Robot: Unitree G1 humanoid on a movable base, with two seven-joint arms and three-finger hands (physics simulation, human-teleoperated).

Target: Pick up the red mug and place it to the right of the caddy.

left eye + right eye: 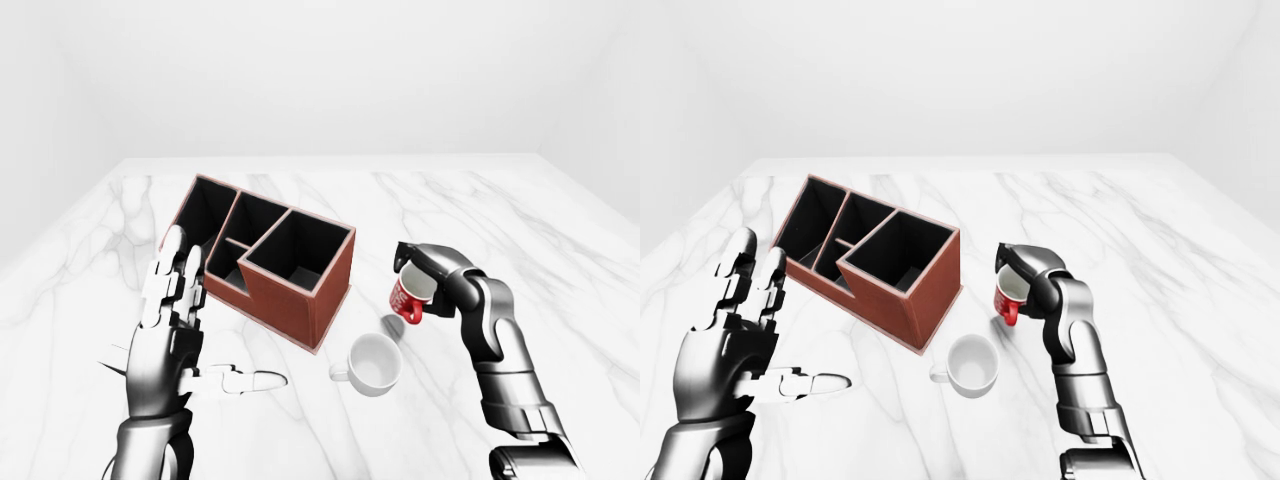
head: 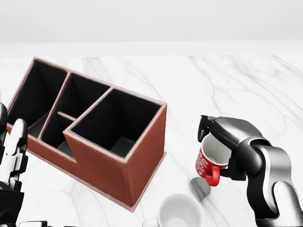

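Observation:
The red mug (image 2: 208, 166) with white lettering hangs tilted above the marble table, its handle pointing down, just right of the caddy (image 2: 102, 158). My right hand (image 2: 222, 142) is shut on its rim and wall; the mug's shadow (image 2: 201, 188) lies on the table beneath. The caddy is a reddish-brown box with several black compartments, lying at an angle left of centre. My left hand (image 1: 170, 320) is raised left of the caddy with fingers spread open, holding nothing.
A white mug (image 2: 179, 213) stands on the table at the bottom of the head view, just below the caddy's right corner and close under the red mug. The marble table (image 2: 246, 85) stretches away to the right and top.

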